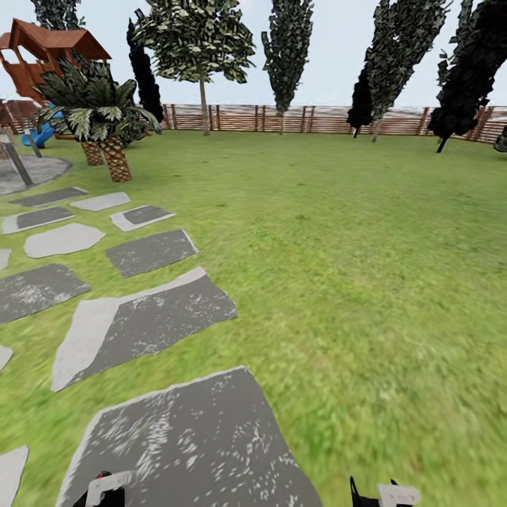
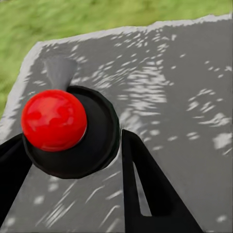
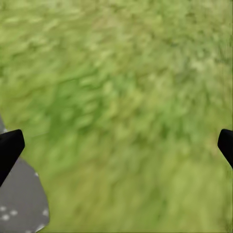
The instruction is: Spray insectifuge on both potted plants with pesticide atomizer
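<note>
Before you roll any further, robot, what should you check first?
1. Where the pesticide atomizer and potted plants are: cannot tell.
2. Right gripper open and holding nothing, above the lawn: ok.
3. Left gripper closed on a black disc above a grey stepping slab: ok.
4. Red knob on a black disc in the left gripper, held: ok.
5. Lawn straight ahead free to drive on: ok.
6. Palms stand well off to the left: ok.
</note>
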Available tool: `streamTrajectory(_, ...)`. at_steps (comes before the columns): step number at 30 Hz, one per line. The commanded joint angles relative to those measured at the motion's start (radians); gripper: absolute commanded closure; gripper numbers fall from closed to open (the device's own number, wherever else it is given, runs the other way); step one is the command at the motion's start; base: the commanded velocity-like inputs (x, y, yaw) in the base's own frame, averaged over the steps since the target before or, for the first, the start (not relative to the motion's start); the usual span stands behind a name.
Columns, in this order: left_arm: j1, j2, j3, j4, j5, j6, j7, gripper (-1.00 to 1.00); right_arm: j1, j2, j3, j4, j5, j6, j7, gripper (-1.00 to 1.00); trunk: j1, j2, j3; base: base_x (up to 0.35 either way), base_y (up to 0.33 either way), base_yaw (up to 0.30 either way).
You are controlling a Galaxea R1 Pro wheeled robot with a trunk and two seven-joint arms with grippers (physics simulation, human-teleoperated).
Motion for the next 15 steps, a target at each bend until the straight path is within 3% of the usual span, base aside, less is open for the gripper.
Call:
streamTrajectory(1, -0.003, 0.004, -0.005, -0.002, 0.004, -0.006, -0.005, 1.00, 0.000, 0.000, 0.001, 0.000, 0.001, -0.003, -0.003, -1.00, 0.000, 0.000, 0.000, 0.000, 0.000, 0.261)
streamTrajectory(7, -0.027, -0.008, -0.013, -0.028, -0.007, 0.003, -0.011, 1.00, 0.000, 0.000, 0.001, 0.000, 0.002, -0.003, -0.003, -1.00, 0.000, 0.000, 0.003, 0.000, 0.000, 0.261)
streamTrajectory(10, -0.051, -0.015, -0.013, -0.117, -0.007, 0.022, -0.010, 1.00, 0.000, 0.000, 0.001, 0.000, 0.001, -0.003, -0.003, -1.00, 0.000, 0.000, 0.005, 0.000, 0.000, 0.261)
streamTrajectory(15, -0.053, -0.015, -0.011, -0.272, -0.007, 0.119, -0.011, 1.00, 0.000, 0.000, 0.001, 0.000, 0.001, -0.003, -0.003, -1.00, 0.000, 0.000, 0.008, 0.000, 0.000, 0.261)
